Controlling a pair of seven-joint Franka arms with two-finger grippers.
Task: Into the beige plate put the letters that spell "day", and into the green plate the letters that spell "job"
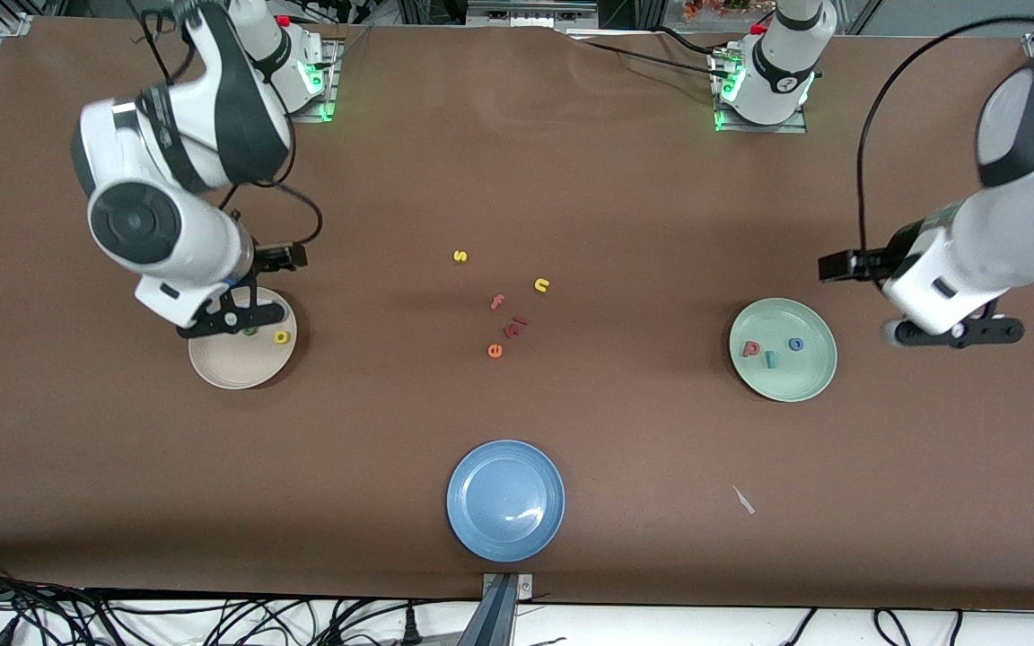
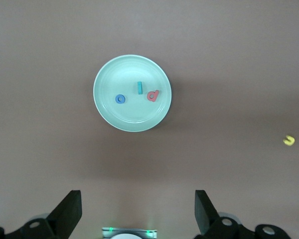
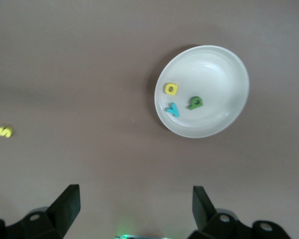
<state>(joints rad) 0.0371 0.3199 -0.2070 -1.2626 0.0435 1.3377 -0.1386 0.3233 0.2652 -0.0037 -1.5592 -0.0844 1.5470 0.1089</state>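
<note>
You've got all three of the "boy" letters in the beige plate (image 3: pixel 234 64) now: the yellow o (image 3: pixel 171 89), the green b (image 3: pixel 195 103) and the teal y (image 3: pixel 172 109) lie close together on its floor. Your right gripper (image 3: pixel 132 206) hangs over that plate, jaws spread wide, nothing between them.

Toward the left arm's end from the beige plate, the green plate (image 2: pixel 109 74) carries the blue o (image 2: pixel 120 99), the teal l (image 2: pixel 139 87) and the salmon-red d (image 2: pixel 153 95). Your left gripper (image 2: pixel 138 211) hovers just beside the green plate, over bare table, fingers wide apart and empty.

Between the two plates the yellow s (image 1: pixel 460 257), yellow n (image 1: pixel 542 285), salmon f (image 1: pixel 497 302) and orange e (image 1: pixel 495 351) lie loose. The blue plate (image 1: pixel 481 529) sits nearer the front camera than those.
</note>
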